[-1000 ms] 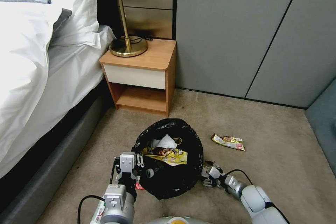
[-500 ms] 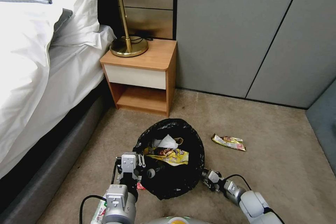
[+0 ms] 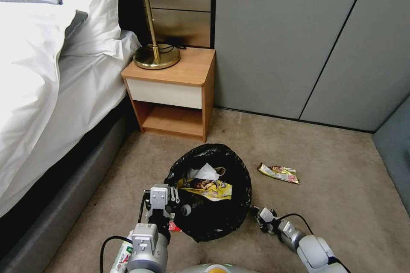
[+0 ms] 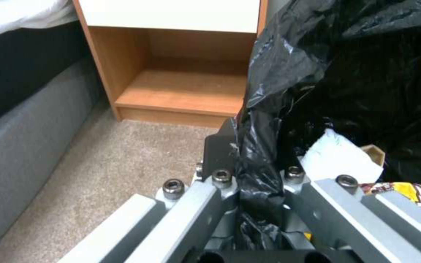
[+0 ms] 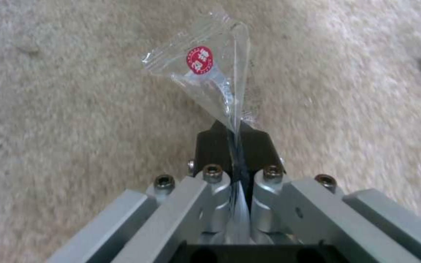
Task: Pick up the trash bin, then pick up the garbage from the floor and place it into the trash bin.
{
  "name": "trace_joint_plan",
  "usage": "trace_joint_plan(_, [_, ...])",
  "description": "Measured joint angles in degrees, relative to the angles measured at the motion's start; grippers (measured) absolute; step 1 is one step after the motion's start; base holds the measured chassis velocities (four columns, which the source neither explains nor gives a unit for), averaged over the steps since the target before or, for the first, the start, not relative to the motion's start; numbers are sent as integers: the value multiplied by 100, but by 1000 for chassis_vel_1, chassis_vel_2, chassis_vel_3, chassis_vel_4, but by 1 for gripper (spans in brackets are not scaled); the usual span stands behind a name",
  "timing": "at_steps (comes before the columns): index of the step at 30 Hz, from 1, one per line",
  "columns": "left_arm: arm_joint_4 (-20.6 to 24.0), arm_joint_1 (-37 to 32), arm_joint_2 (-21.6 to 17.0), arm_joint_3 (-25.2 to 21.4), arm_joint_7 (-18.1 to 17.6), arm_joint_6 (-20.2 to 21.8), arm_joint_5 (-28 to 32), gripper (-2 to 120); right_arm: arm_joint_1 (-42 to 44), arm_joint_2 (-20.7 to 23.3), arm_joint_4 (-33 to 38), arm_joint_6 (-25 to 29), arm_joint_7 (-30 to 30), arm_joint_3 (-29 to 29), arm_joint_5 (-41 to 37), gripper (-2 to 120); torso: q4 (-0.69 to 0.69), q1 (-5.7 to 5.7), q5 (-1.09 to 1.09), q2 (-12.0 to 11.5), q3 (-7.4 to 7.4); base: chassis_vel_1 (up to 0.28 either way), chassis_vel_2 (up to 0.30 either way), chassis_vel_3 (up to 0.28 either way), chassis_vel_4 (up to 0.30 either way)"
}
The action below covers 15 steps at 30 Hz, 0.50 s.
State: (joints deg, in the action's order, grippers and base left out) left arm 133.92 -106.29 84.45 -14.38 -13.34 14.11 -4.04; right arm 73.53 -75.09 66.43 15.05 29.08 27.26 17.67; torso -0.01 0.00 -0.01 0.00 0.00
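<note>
Right claw point(image 3: 257, 215) drawn back toward lower right of frame since earlier, away from bin point(image 3: 208, 192), pinching clear wrapper point(image 5: 210, 78) (red round sticker) above carpet point(image 3: 333, 204). Left claw point(image 3: 173, 213) clamped on bin's black liner at rim, lower centre. Yellow wrapper point(image 3: 278, 173) lies on carpet right of bin.

**Trash bin and garbage on the carpet**

The trash bin point(image 3: 209, 196), lined with a crinkly black bag folded over its rim, is held up off the carpet by the left claw. Inside it a crumpled white tissue point(image 3: 205, 172) and a yellow wrapper point(image 3: 207, 187) are held. A yellow and red wrapper point(image 3: 278, 173) lies flat on the carpet at the bin's 2 o'clock, apart from it. A clear wrapper point(image 5: 210, 80) with a red round label is held above the carpet.
</note>
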Motion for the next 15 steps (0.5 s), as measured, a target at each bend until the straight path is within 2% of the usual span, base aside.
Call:
trace_joint_plan(10, [51,50,-58,-10,3,1,61,0,163,65,43,-22,-589,472,-268,0,0,0,1,0,0,0,0,0,0])
trace_joint_plan(14, [62,56,-78,-3,4,1,69,0,159,121,244,-38,-877,726,-689,0,0,0,3,0,0,0,0,0,0])
trace_joint_plan(15, [64,61,-85,2,4,1,73,0,192,157,551,-71,-1027,857,-1078,0,1,0,2,0,0,0,0,0,0])
